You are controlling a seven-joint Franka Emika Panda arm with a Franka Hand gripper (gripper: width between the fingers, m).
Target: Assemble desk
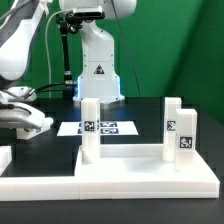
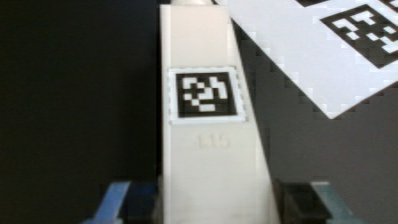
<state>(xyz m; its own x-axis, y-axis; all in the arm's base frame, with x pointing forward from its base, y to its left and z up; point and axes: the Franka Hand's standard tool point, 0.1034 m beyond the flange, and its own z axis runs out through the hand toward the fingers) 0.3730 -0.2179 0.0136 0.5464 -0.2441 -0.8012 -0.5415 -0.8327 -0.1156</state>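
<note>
A loose leg lies on the black table just beside the marker board, between the fingers of the gripper; if they already pinch it, I cannot tell. The grip should be square and centred, so the leg lifts without twisting.

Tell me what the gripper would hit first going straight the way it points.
Probably the white leg lying between its fingers, then the table beneath; depth is unclear.
</note>
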